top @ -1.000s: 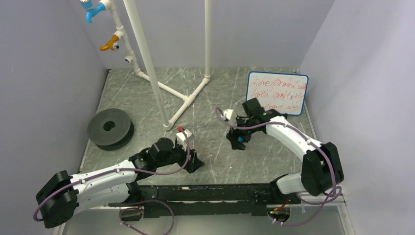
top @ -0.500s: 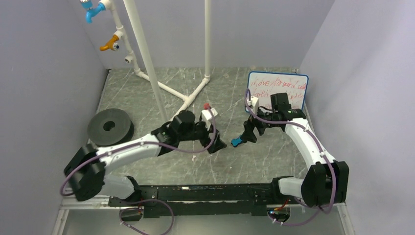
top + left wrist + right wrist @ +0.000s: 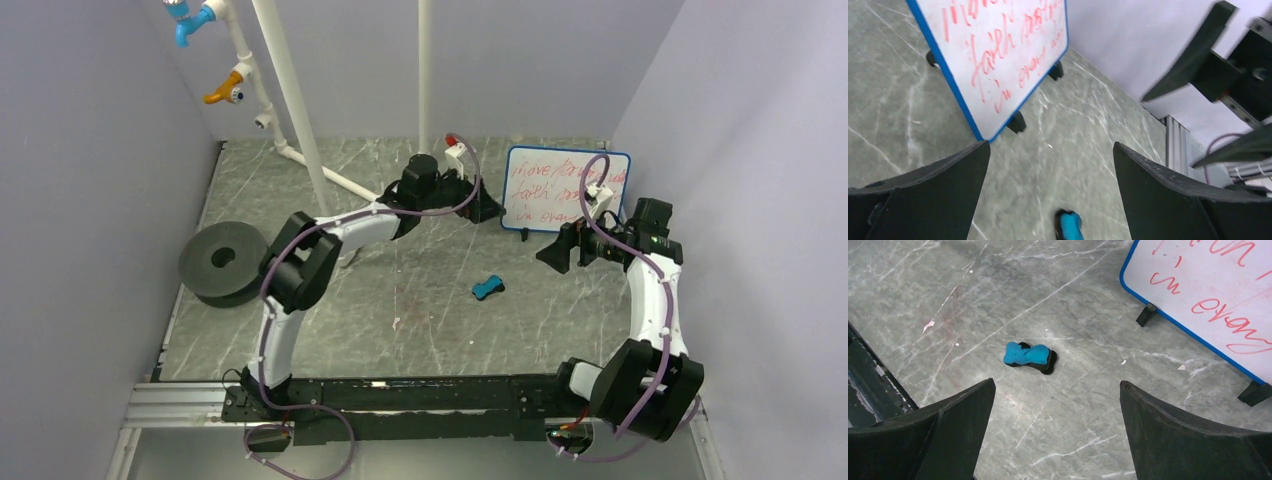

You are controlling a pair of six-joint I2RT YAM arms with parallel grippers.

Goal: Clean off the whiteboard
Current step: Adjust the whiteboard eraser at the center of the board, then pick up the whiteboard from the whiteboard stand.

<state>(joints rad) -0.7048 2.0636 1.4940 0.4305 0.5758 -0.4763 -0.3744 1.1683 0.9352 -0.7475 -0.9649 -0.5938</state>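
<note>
The whiteboard [image 3: 566, 190], blue-rimmed with red handwriting, stands tilted on black feet at the far right. It also shows in the left wrist view [image 3: 998, 50] and the right wrist view [image 3: 1213, 290]. A small blue eraser [image 3: 488, 288] lies alone on the table in front of it, and shows in both wrist views [image 3: 1028, 355] [image 3: 1069, 226]. My left gripper [image 3: 487, 210] is open and empty just left of the board's left edge [image 3: 1051, 146]. My right gripper [image 3: 552, 258] is open and empty below the board, right of the eraser [image 3: 1058, 384].
A black round disc [image 3: 226, 262] lies at the left. A white pipe frame [image 3: 330, 180] stands at the back middle, with blue [image 3: 190, 20] and orange [image 3: 225, 92] taps high at the left. Grey walls close in both sides. A black rail [image 3: 400, 395] runs along the near edge.
The right gripper moved up from the blue eraser, which still lies on the table, and drew back to the right. The left arm swung from the near middle to the board's left edge.
</note>
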